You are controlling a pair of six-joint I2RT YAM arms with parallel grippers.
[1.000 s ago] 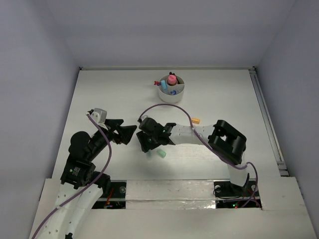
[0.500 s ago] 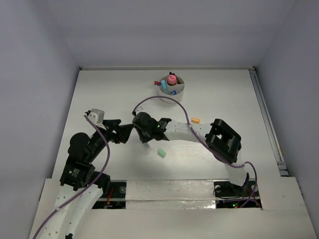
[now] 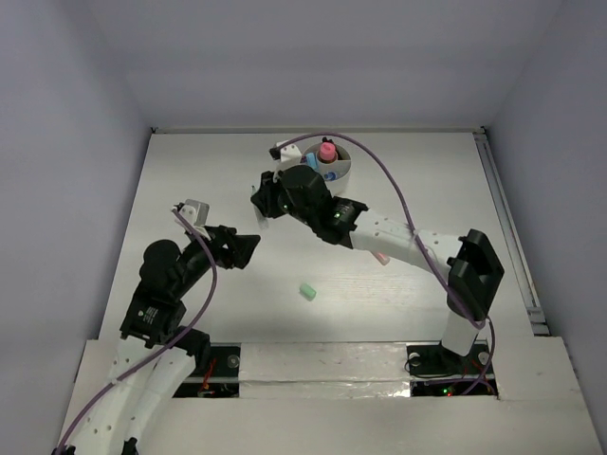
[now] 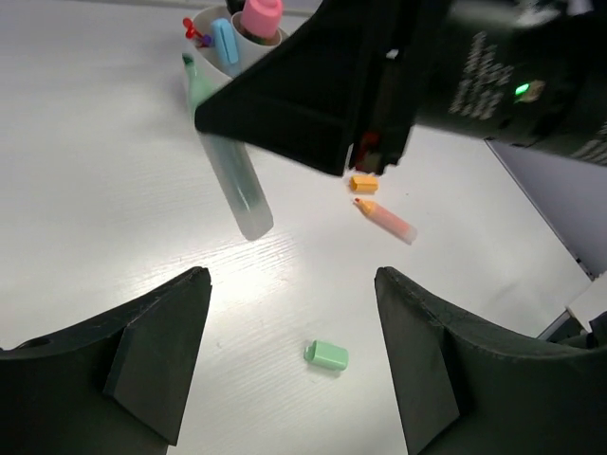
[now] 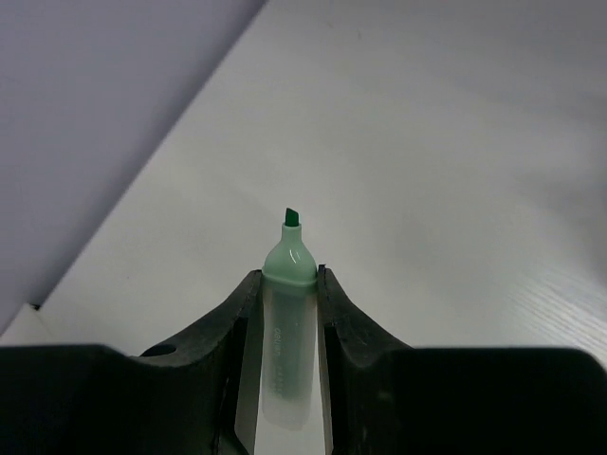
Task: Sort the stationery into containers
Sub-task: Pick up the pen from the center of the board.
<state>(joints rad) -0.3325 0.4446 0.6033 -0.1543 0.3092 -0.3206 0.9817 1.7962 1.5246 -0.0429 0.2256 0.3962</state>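
My right gripper [image 3: 260,202] is shut on a mint-green highlighter [image 5: 287,313], uncapped, its tip past the fingertips. It is held above the table just left of and in front of the white cup [image 3: 340,176]. The left wrist view shows the highlighter [image 4: 235,175] slanting in the air next to the cup [image 4: 201,78], which holds a pink marker [image 4: 259,16] and blue and red pieces. A green cap [image 3: 307,292] lies on the table; it only appears between my left gripper's open, empty fingers [image 4: 292,284] in the left wrist view, well below them. A pink marker [image 4: 387,221] and an orange piece [image 4: 363,183] lie further right.
The right arm [image 3: 398,242] stretches across the middle of the table, over the pink marker [image 3: 380,257]. The left gripper [image 3: 243,248] hovers left of centre. Walls enclose the table at the back and on both sides.
The right gripper has risen from the table near the green cap with the highlighter and swung back towards the cup. The left gripper has barely moved.
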